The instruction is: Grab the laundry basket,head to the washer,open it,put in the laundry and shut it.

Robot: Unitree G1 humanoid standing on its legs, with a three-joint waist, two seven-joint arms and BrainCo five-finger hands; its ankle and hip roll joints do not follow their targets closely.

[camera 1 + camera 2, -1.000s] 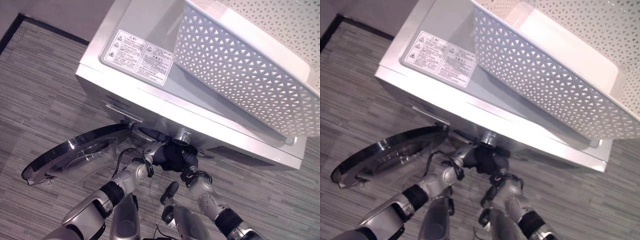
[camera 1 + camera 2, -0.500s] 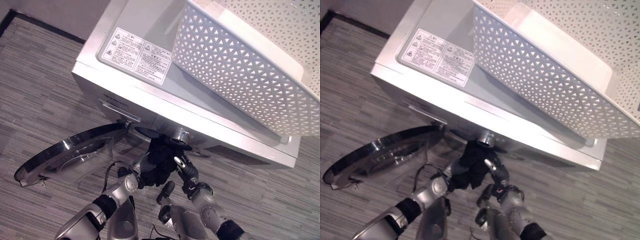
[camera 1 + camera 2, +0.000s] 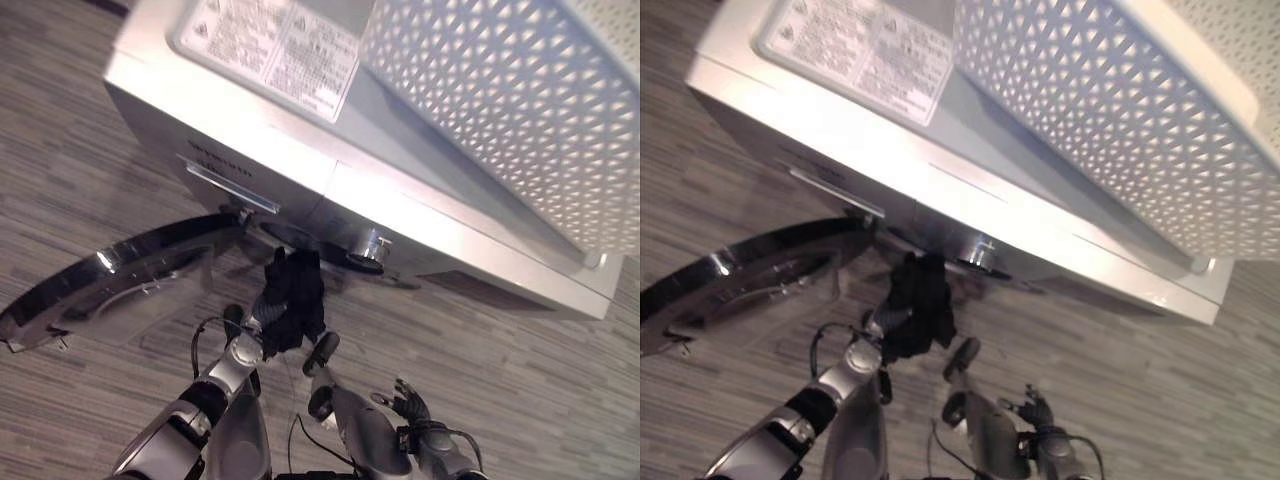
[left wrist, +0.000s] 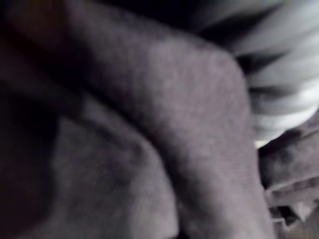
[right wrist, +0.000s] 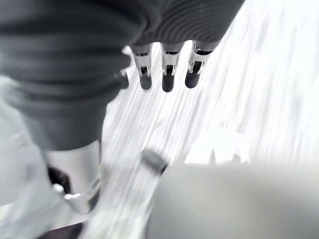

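While the left hand (image 3: pixel 252 330) sits low in the middle of the left eye view, it is mostly wrapped by a dark garment (image 3: pixel 292 298), so I cannot tell if its fingers are curled or straight; the cloth bunches on top of the hand & rises toward the washer's front. In the left wrist view the same dark cloth (image 4: pixel 149 139) is pressed very close to the camera, w/ pale ribbed folds at the upper right of the frame. The right hand (image 3: pixel 408 404) shows at the bottom right of the left eye view, low & apart from the garment, holding nothing; in the right wrist view its fingers (image 5: pixel 168 69) hang fairly straight & relaxed, side by side, over the striped floor. Above the garment is the washer (image 3: pixel 300 190), a silver-white machine crossing the frame from upper left to right, w/ a round knob (image 3: pixel 372 247) on its front panel just right of the cloth. The round washer door (image 3: pixel 110 290) stands open, swung out to the left side of the frame, dark rim & glass centre. On top of the washer, upper right of the frame, rests the white laundry basket (image 3: pixel 500 100) w/ triangle-pattern holes, beside a label sticker (image 3: pixel 270 45) at the upper middle. Grey wood-pattern floor (image 3: pixel 80 140) lies all around.
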